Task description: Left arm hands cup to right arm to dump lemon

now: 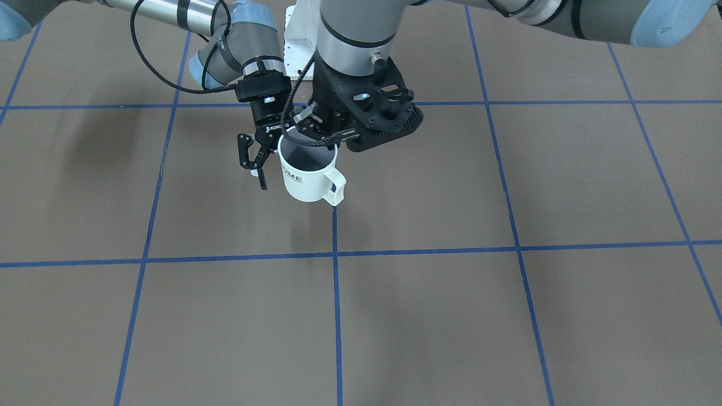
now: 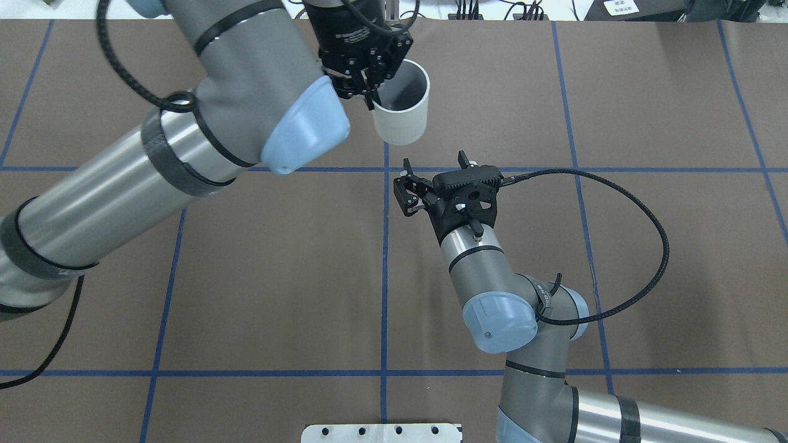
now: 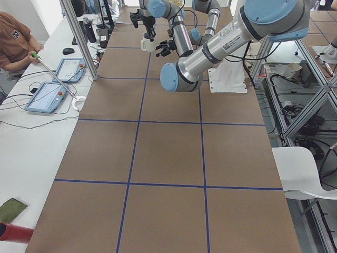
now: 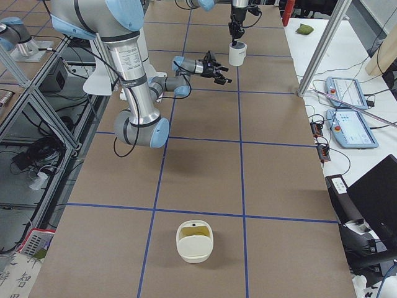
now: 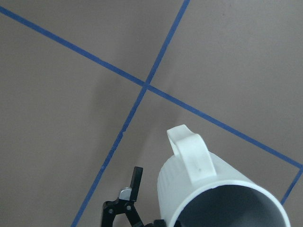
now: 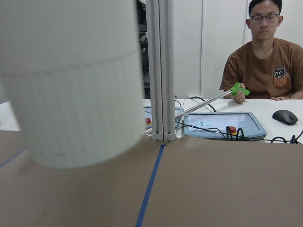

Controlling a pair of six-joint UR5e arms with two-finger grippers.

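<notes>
The left tool (image 2: 370,92) is clamped shut on the rim of the cup (image 1: 307,176). The cup hangs just under it, upright and lifted clear of the surface (image 1: 507,316). The cup's handle (image 1: 334,186) sticks out on the left arm's side. The right tool (image 2: 434,167) has its fingers spread wide apart and grips nothing. The cup is just ahead of it, close but apart from it. What shows of the cup's inside is plain grey. Well apart from both tools, toward the right arm's end of the surface, sits a cream-white bowl (image 4: 195,252) with something yellowish in it, too small to make out.
</notes>
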